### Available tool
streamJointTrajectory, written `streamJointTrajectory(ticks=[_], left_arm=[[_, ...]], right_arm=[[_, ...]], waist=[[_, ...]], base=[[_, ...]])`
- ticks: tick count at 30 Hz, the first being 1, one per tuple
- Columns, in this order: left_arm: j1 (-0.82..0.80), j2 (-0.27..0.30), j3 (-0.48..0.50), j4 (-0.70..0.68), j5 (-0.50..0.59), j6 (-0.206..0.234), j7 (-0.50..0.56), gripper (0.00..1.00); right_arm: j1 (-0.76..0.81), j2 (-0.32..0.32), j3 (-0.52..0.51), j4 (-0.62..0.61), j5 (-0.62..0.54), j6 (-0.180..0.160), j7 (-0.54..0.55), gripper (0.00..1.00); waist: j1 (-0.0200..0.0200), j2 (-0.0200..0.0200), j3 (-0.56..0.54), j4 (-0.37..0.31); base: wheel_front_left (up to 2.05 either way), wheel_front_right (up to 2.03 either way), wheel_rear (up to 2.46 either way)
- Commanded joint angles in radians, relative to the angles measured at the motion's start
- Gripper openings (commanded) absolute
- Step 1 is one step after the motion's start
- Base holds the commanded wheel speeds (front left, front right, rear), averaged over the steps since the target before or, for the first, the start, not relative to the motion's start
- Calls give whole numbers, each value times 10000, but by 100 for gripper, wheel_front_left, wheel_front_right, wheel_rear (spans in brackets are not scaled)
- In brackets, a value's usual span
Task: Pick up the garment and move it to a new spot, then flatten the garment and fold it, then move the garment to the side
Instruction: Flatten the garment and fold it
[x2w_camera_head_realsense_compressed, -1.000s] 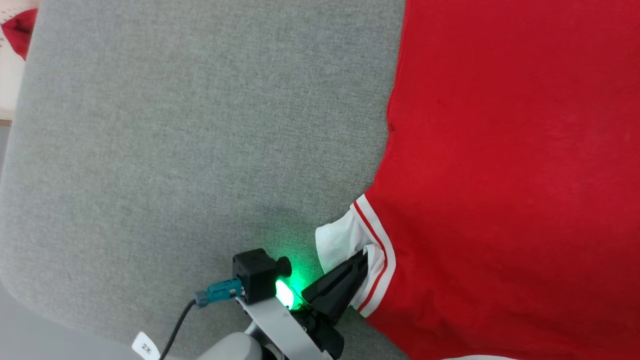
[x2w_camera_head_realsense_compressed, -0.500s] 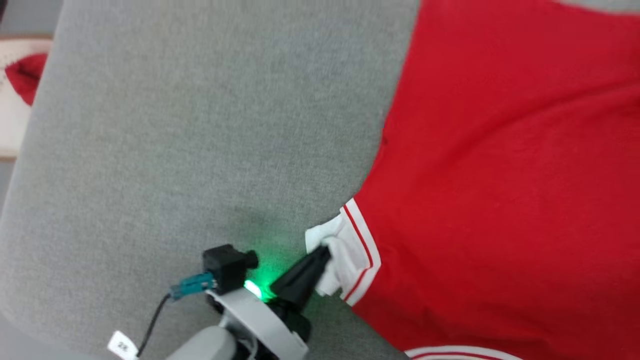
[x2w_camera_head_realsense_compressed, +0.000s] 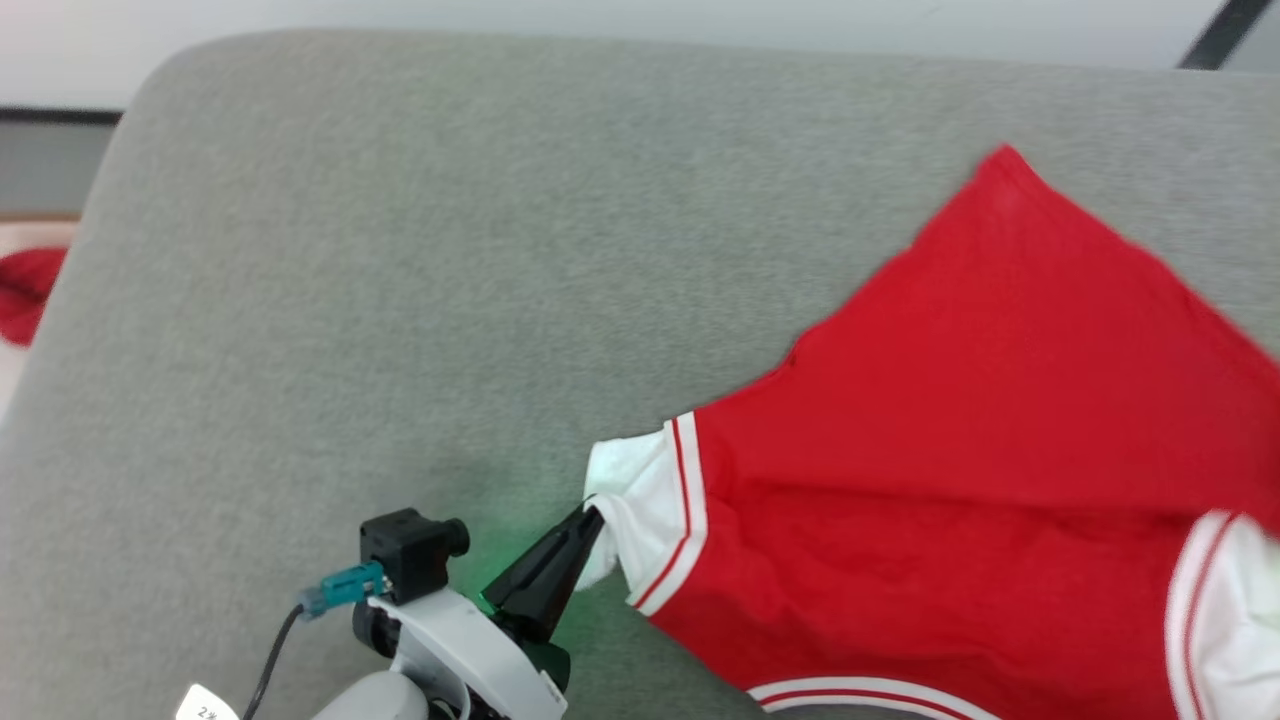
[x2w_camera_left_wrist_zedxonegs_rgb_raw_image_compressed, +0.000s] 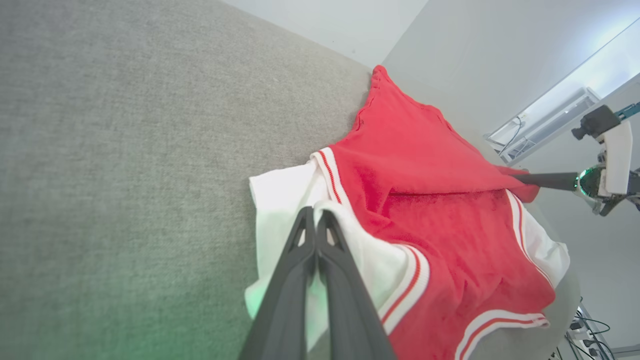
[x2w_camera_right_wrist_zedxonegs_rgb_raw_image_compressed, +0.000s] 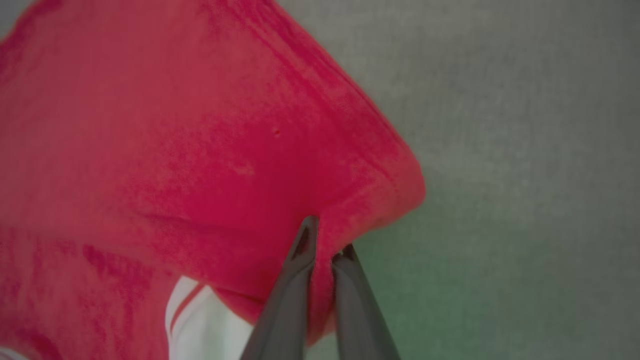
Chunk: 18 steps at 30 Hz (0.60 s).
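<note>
The garment (x2w_camera_head_realsense_compressed: 960, 420), a red jersey with white sleeves and striped trim, lies on the right half of the grey cushion (x2w_camera_head_realsense_compressed: 400, 300), drawn into taut folds. My left gripper (x2w_camera_head_realsense_compressed: 592, 517) is shut on the white sleeve (x2w_camera_head_realsense_compressed: 640, 500) at the garment's near left corner. In the left wrist view its fingers (x2w_camera_left_wrist_zedxonegs_rgb_raw_image_compressed: 315, 216) pinch that sleeve (x2w_camera_left_wrist_zedxonegs_rgb_raw_image_compressed: 280, 190). The right gripper (x2w_camera_right_wrist_zedxonegs_rgb_raw_image_compressed: 326, 236) is shut on a fold of the red fabric (x2w_camera_right_wrist_zedxonegs_rgb_raw_image_compressed: 200, 150). Across the garment in the left wrist view, the right gripper (x2w_camera_left_wrist_zedxonegs_rgb_raw_image_compressed: 517, 176) holds a raised red edge.
The grey cushion's bare left half (x2w_camera_head_realsense_compressed: 300, 350) ends in a rounded far left corner, with a pale wall (x2w_camera_head_realsense_compressed: 600, 15) behind. A red cloth (x2w_camera_head_realsense_compressed: 25, 290) lies off the cushion at far left. Cables (x2w_camera_left_wrist_zedxonegs_rgb_raw_image_compressed: 585, 330) trail below the cushion's edge.
The head camera has tilted up, bringing the cushion's far edge into view. The garment's red body has gone from flat to drawn-up folds with a peaked corner. My left gripper still holds the sleeve.
</note>
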Motion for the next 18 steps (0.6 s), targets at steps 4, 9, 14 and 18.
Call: streamJointTrajectory(ticks=[4, 9, 14, 18], left_arm=[[177, 122, 130, -9, -3, 197, -24, 0], [203, 171, 128, -81, -11, 275, 23, 0], [190, 210, 128, -136, -5, 320, 41, 0], [126, 237, 96, -171, 17, 327, 80, 0]], right_arm=[[2319, 567, -875, -1437, -336, -8, 176, 0], [3810, 1467, -1331, -2608, -909, -8, 779, 0], [4219, 2328, -1468, -3247, -1452, -8, 1195, 0], [3894, 2695, -1921, -3505, -1986, -8, 1095, 100]], waist=[[0, 0, -495, -777], [0, 0, -493, -1028], [0, 0, -471, -1191], [0, 0, -488, -1230]], base=[[0, 0, 0], [0, 0, 0], [0, 0, 0], [0, 0, 0]])
